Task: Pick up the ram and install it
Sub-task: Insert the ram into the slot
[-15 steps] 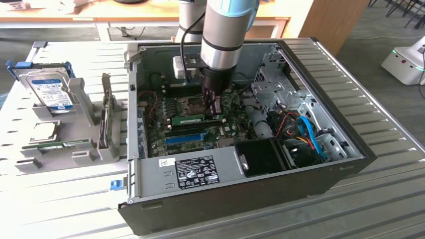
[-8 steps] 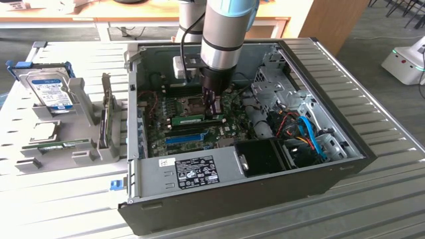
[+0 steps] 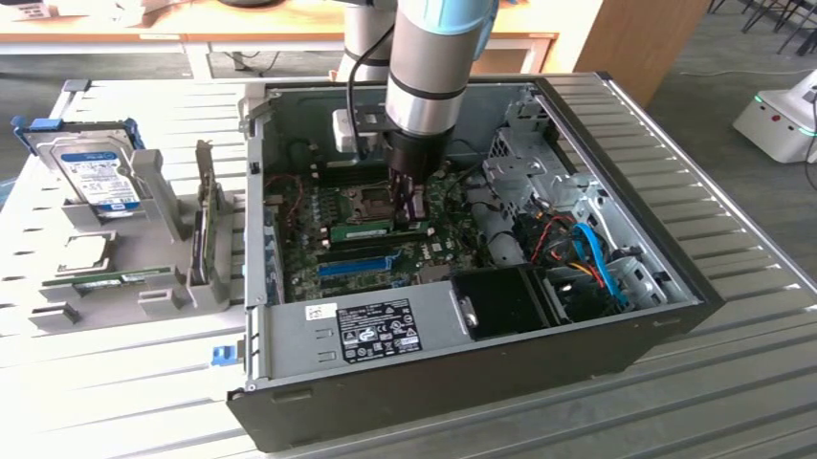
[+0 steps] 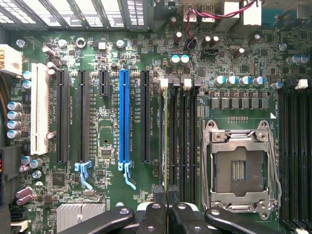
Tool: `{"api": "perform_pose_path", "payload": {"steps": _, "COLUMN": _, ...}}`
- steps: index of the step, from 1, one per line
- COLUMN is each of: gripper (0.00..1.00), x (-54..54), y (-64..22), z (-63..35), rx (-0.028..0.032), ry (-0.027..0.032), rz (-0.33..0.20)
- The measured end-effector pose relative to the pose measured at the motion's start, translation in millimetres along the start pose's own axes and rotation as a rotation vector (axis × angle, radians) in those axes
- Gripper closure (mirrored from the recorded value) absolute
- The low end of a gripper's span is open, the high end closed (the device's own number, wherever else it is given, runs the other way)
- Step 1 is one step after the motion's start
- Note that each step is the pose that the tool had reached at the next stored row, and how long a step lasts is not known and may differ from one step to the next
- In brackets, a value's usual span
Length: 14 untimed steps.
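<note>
So the ram sits on edge over a black memory slot, dead centre of the exterior view, right between the CPU socket and the long blue slot. The gripper has its jaws pinched together on one end of the stick. All of this is inside the open PC case. A hard drive sits in a rack at the upper left, well apart.
</note>
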<state>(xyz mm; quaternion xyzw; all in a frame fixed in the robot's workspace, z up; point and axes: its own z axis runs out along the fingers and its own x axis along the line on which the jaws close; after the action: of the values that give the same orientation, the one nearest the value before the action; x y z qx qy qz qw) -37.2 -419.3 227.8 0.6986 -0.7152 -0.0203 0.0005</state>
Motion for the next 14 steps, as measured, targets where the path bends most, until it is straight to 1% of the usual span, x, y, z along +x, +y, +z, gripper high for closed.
{"api": "perform_pose_path", "payload": {"steps": 14, "gripper": 0.88, "x": -0.6, "y": 0.3, "z": 0.1, "rx": 0.0, "ry": -0.0001, "rz": -0.002}}
